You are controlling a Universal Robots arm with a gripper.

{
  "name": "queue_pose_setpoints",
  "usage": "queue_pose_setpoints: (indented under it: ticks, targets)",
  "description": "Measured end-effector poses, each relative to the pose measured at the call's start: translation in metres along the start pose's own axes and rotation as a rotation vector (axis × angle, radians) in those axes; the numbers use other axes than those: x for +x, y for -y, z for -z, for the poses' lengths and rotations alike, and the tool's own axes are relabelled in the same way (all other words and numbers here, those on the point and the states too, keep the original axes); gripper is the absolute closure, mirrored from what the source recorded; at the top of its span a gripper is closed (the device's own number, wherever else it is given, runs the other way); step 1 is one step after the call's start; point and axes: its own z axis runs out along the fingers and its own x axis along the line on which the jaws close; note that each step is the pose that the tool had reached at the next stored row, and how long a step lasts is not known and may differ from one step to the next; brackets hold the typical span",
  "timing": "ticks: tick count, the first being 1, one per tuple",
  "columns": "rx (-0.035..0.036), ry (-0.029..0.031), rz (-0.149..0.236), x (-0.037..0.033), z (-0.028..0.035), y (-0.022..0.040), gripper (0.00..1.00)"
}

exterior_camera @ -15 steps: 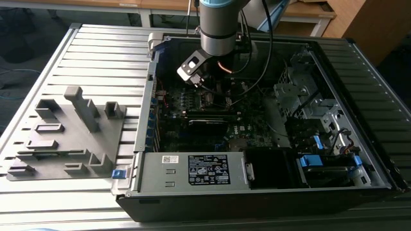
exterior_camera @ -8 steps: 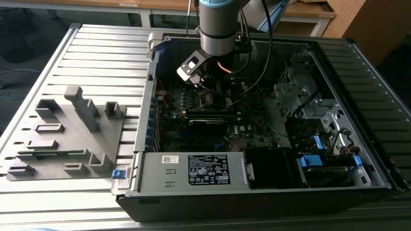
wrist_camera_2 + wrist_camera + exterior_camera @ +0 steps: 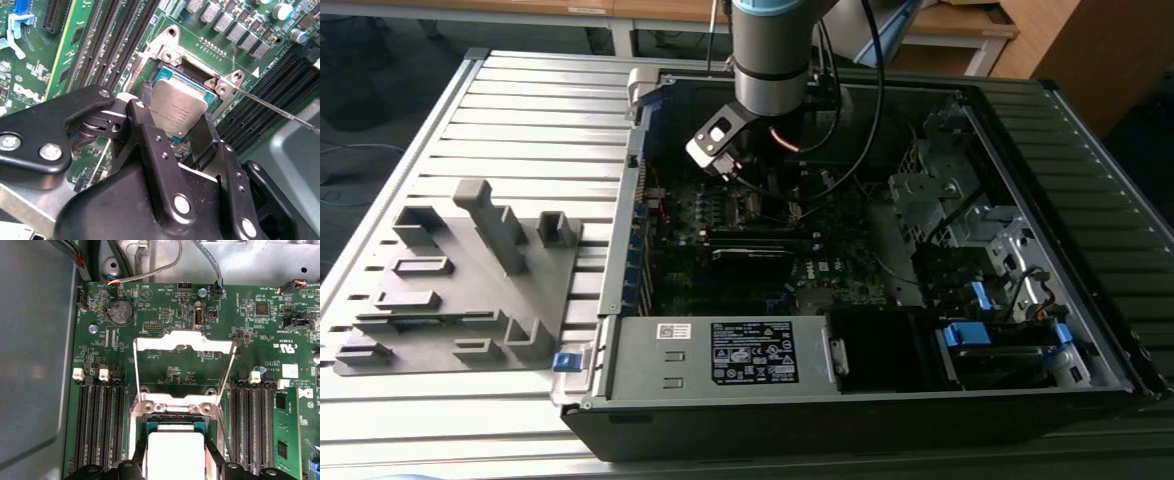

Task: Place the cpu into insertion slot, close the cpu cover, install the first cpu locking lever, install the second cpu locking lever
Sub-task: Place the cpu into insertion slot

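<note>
My gripper [image 3: 744, 188] reaches down into the open computer case [image 3: 607, 330] over the green motherboard. In both wrist views its black fingers [image 3: 144, 102] sit on two opposite sides of the cpu [image 3: 177, 106], a flat square chip with a dull silver top, and are shut on it. The cpu [image 3: 176, 452] is right over the insertion slot [image 3: 194, 70], level with its silver rim; I cannot tell whether it rests in the slot. The cpu cover [image 3: 185, 341], a thin silver frame, stands swung open beyond the slot. A thin wire locking lever [image 3: 280, 113] sticks out beside the slot.
Long black memory slots [image 3: 97, 425] flank the slot on both sides. Cables [image 3: 200, 255] hang along the case wall. A grey fixture plate [image 3: 467, 280] lies on the table at the exterior view's left. A power supply [image 3: 720, 355] and a drive cage [image 3: 961, 215] fill the case's other sides.
</note>
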Motion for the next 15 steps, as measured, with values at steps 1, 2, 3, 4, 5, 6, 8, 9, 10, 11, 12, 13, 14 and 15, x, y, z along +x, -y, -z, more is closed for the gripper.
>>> queue_pose_setpoints:
  ticks: [1, 2, 3, 4, 5, 6, 8, 9, 10, 11, 12, 13, 14, 15]
  targets:
    - [0.0000, 0.0001, 0.000, 0.0000, -0.0003, 0.0001, 0.46]
    - [0.0002, 0.0003, 0.000, 0.0000, -0.0003, 0.0002, 0.46]
    - [0.0002, 0.0003, 0.000, 0.0000, -0.0003, 0.0002, 0.46]
    - [0.0002, 0.0004, 0.000, 0.0000, -0.0003, 0.0002, 0.46]
    - [0.0002, 0.0004, 0.000, 0.0000, -0.0003, 0.0001, 0.46]
    - [0.0001, 0.0004, 0.000, 0.0000, -0.0003, 0.0001, 0.46]
    - [0.0000, 0.0011, -0.004, 0.0001, -0.0005, 0.0001, 0.46]
    - [0.0001, 0.0023, -0.014, 0.0001, -0.0005, 0.0001, 0.46]
    - [0.0002, 0.0031, -0.021, 0.0000, -0.0005, 0.0002, 0.46]
    - [0.0002, 0.0036, -0.025, 0.0000, -0.0005, 0.0002, 0.46]
    - [0.0002, 0.0036, -0.026, 0.0000, -0.0005, 0.0002, 0.46]
    - [0.0002, 0.0037, -0.026, 0.0000, -0.0005, 0.0002, 0.46]
    - [0.0002, 0.0036, -0.026, 0.0000, -0.0005, 0.0001, 0.46]
    - [0.0001, 0.0036, -0.027, 0.0000, -0.0006, 0.0001, 0.46]
